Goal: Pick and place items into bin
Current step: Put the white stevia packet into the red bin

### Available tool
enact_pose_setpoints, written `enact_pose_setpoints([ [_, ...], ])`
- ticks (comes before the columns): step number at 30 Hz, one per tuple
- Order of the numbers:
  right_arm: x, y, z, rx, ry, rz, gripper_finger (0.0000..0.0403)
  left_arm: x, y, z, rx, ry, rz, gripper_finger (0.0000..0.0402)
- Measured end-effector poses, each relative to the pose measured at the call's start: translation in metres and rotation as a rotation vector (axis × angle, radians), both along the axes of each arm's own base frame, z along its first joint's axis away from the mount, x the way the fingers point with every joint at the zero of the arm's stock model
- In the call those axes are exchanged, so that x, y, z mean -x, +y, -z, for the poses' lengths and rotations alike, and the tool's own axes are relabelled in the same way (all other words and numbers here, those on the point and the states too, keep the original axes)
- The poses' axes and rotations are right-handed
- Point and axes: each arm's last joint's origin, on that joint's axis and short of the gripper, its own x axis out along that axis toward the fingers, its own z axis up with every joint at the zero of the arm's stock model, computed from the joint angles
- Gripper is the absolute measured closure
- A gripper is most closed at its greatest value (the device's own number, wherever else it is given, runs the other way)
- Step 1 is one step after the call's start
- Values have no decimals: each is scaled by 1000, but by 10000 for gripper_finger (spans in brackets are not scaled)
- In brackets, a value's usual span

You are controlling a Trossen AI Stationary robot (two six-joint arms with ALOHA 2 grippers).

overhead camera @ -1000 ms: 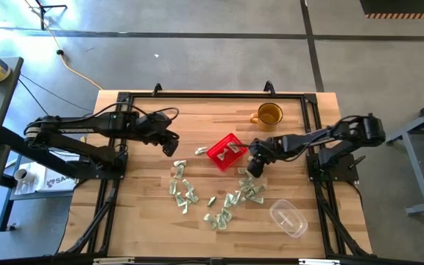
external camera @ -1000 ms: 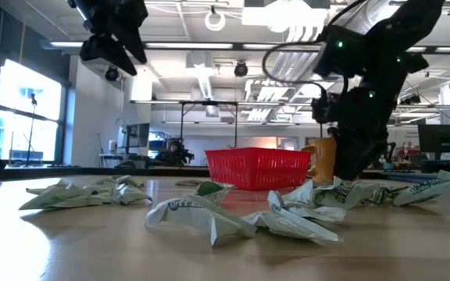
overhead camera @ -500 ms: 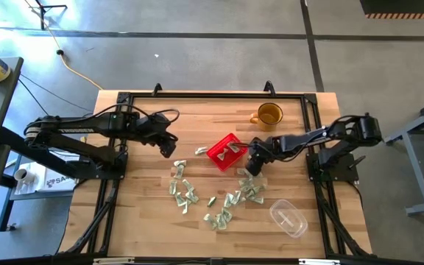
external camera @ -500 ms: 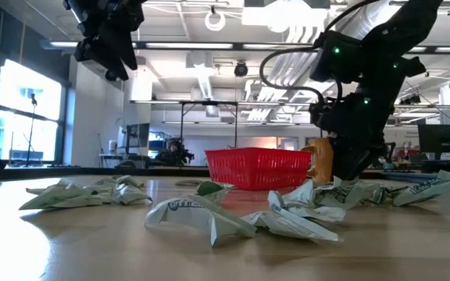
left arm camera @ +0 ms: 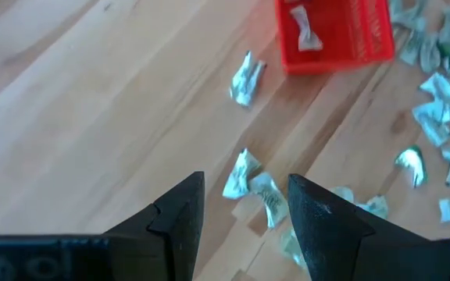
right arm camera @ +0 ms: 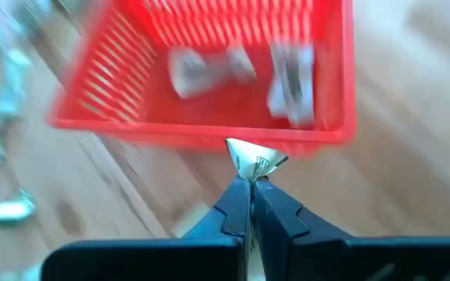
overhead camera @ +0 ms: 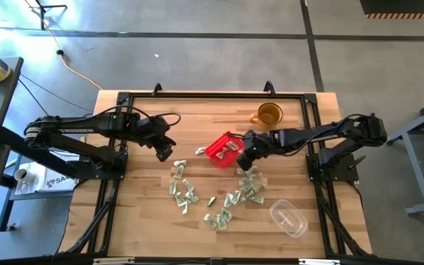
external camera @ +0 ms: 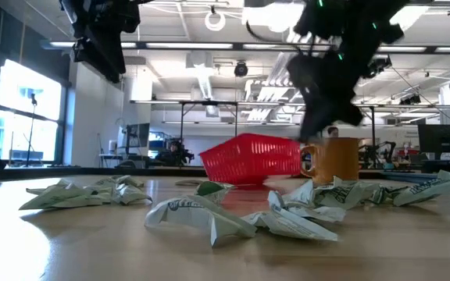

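Note:
The red bin [overhead camera: 223,149] sits mid-table with two wrapped items [right arm camera: 209,66] inside. In the low view the bin [external camera: 250,160] looks tipped, one side raised. Several pale green-and-white items [overhead camera: 186,191] lie scattered on the wood nearer the front, and one [overhead camera: 200,151] lies just left of the bin. My right gripper [right arm camera: 251,181] is at the bin's right side [overhead camera: 244,160], shut on one item [right arm camera: 253,161]. My left gripper [left arm camera: 244,183] hangs open above bare wood left of the bin [overhead camera: 165,149], touching nothing. My right gripper pinches a crumpled item between its two fingertips [right arm camera: 237,195]; the item's free end [right arm camera: 255,158] sticks out past them, right by the bin's rim [right arm camera: 209,134]. The fingers slant down from the table's right. The item is lifted clear of the table. I cannot tell whether gripper or item touches the bin.
An amber mug [overhead camera: 269,114] stands behind the bin toward the far edge. A clear plastic container [overhead camera: 288,218] lies at the front right. More items [overhead camera: 249,188] lie in front of the right gripper. Black rails [overhead camera: 212,96] frame the tabletop.
My right gripper has taken an item off the pile, risen, and gone left toward the bin. The bin, level before, now looks tipped and has shifted slightly toward the table's left. My left gripper has turned a little in place.

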Motion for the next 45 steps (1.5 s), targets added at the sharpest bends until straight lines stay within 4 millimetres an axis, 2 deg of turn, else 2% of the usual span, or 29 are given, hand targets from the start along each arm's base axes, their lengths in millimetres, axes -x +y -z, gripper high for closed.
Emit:
enact_pose_setpoints([
  [4, -17, 0, -37, 98, -34, 17, 393, 3, 0, 2, -17, 39, 8, 186],
  [9, -44, -20, -57, 124, -70, 2, 400, 3, 0, 1, -40, 44, 33, 186],
  [11, -56, -31, -50, 82, -58, -15, 397, 3, 1, 1, -54, 41, 51, 186],
  [13, -65, -39, -30, 17, 3, -55, 383, 2, 1, 0, -63, 35, 61, 186],
  [17, -77, -44, 6, -169, 76, -98, 323, -2, 1, 12, -67, -2, 82, 186],
  [20, -83, -39, 14, -205, 74, -115, 264, -10, 3, 31, -29, -61, 108, 186],
  [23, -85, -32, 8, -152, 46, -102, 205, -22, 5, 56, 39, -130, 160, 186],
  [27, -78, -21, -16, -27, 12, -63, 142, -40, 9, 82, -17, -200, 291, 186],
  [30, -63, -12, -37, 86, 31, -15, 118, -55, 12, 100, -128, -164, 375, 186],
  [34, -35, 2, -63, 229, 87, 51, 110, -77, 18, 126, -234, -124, 440, 186],
  [38, -11, 11, -81, 259, 110, 113, 109, -87, 29, 154, -226, -63, 417, 186],
  [41, -3, 13, -87, 254, 113, 131, 109, -89, 38, 168, -205, -27, 392, 186],
  [45, -2, 13, -86, 249, 130, 128, 109, -89, 49, 174, -185, -30, 367, 186],
])
